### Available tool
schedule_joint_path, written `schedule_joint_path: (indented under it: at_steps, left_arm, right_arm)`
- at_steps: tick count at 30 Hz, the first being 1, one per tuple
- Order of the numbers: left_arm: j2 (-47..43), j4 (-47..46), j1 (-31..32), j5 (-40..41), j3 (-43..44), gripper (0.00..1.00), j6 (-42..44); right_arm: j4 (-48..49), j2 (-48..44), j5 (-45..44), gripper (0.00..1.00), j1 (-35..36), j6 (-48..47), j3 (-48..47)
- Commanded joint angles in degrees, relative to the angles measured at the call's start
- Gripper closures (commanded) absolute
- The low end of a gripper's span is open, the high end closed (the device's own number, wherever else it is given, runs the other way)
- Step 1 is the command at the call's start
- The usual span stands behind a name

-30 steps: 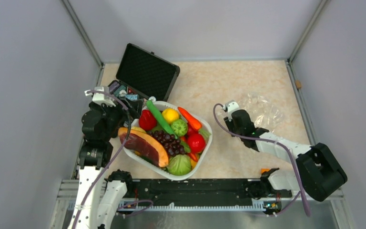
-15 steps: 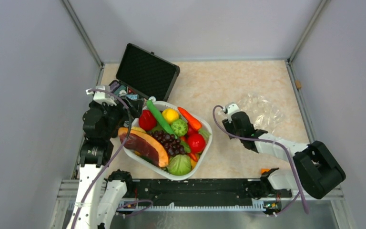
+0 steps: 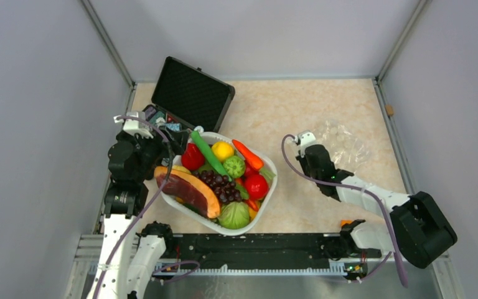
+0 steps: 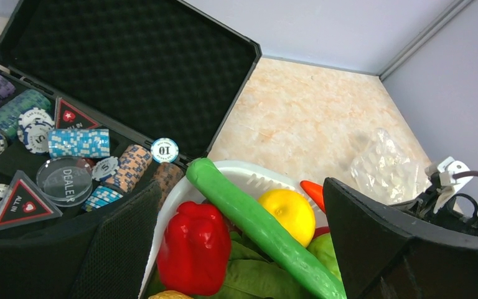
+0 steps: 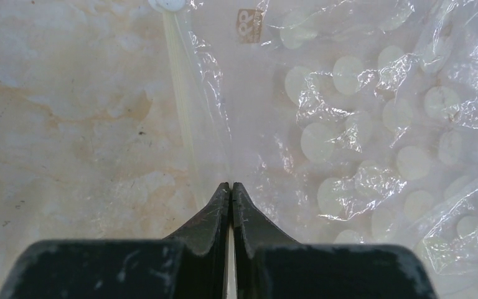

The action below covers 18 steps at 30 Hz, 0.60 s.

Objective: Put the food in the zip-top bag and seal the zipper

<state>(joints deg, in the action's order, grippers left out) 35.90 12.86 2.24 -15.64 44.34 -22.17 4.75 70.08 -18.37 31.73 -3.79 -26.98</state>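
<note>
1 clear crinkly zip-top bag [image 5: 373,124]: flat on marble-pattern bench [image 3: 299,106], far right. 1 thin clear zipper strip [image 5: 183,137]: along bag's edge. 1 right end effector [image 5: 230,187]: closed, tips at strip; pinch not discernible. Glossy toy food, including 1 yellow lemon [image 4: 289,212] and 1 long green pod [image 4: 255,227]: in white oval basket [image 3: 274,175], left. 1 left end effector [image 4: 239,187]: open, above basket.

Open black case [image 3: 193,93] holding poker chips [image 4: 74,143] beside white basket [image 4: 239,171].
</note>
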Motion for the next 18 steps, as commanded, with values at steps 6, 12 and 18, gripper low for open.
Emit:
schedule_joint_path:
  at_steps: [6, 12, 18]
  left_arm:
    - [3.9, -4.2, 0.9, -16.4, 4.0, 0.01, 4.0]
    - [8.7, -0.5, 20.6, -7.9, 9.5, 0.01, 11.5]
    - [19.5, -1.5, 35.7, -0.9, 13.9, 0.03, 11.6]
  right_arm:
    - [-3.1, -7.9, 5.2, 1.0, -0.7, 13.1, -6.7]
    - [-10.3, -9.2, 12.6, 1.0, -3.7, 25.4, -14.8]
    - [-15.4, -11.6, 14.0, 1.0, -4.7, 34.2, -18.2]
